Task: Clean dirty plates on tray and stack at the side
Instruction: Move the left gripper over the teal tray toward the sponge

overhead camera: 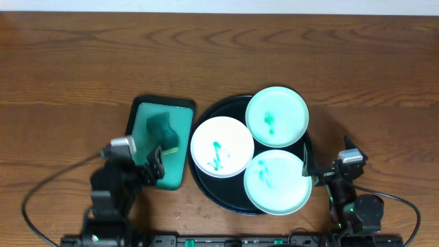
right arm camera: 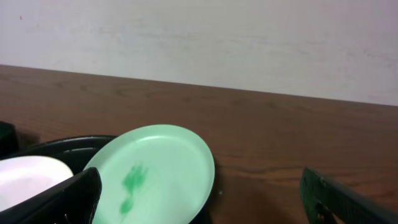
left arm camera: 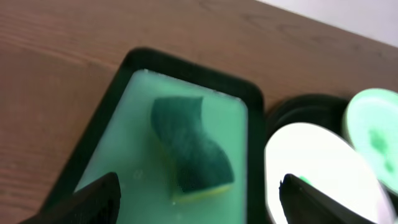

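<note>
Wide open and empty, the left end effector [overhead camera: 153, 166] hangs over the near end of the teal tray [overhead camera: 140, 104], close to the sponge [overhead camera: 161, 130]. The right end effector [overhead camera: 313, 173], even wider, sits beside the black tray [overhead camera: 204, 185], which carries a white plate [overhead camera: 221, 146], a far mint plate [overhead camera: 276, 116] and a near mint plate [overhead camera: 277, 182], all smeared green.

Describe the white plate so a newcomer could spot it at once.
Start at the big round black tray right of centre on the wooden table. Of the three small plates on it, the white plate lies at its left side, next to the teal rectangular tray with the sponge. It alone is white: the far plate and near plate beside it are pale mint green.
</note>
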`<state>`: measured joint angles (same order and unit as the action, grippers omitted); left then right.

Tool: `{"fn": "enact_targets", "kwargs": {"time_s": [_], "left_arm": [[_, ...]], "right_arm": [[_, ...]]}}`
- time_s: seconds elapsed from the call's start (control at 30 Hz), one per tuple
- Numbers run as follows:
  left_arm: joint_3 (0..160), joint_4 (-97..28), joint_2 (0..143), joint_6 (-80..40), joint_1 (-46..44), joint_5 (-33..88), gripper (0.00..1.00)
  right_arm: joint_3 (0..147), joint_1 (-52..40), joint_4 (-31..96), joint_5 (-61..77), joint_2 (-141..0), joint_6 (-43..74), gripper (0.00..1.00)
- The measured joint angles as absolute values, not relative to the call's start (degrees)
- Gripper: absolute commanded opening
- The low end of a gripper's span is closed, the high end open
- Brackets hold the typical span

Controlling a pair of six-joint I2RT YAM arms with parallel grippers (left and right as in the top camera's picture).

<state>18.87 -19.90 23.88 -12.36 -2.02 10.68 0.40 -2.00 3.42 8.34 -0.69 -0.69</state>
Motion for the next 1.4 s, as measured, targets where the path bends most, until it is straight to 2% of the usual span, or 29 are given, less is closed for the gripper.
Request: {"fn": "enact_targets", "kwargs": {"time_s": [0.1, 0.33, 0.53, 1.13, 1.4], "left_arm": [[31.5, -25.0, 34.6, -12.5, -2.0, 11.2, 0.82], [61.6, -53.4, 62.1, -12.9, -2.0, 11.7, 0.82], [70.5, -62.5, 75.1, -13.1, -2.0, 11.7, 0.82], [70.6, -66.1, 79.2, -13.1, -2.0, 11.7, 0.82], [70.6, -66.1, 79.2, -13.1, -2.0, 11.7, 0.82]], "right_arm": [[0.4, -2.0, 3.4, 8.4, -0.7, -0.7, 0.99], [0.4, -2.0, 3.4, 8.3, -0.7, -0.7, 0.99], [0.4, -2.0, 3.4, 8.4, -0.7, -0.7, 0.99], [0.4, -2.0, 3.4, 8.5, -0.7, -0.4, 0.99], [0.4, -2.0, 3.0, 10.1, -2.9, 7.7, 0.99]]}}
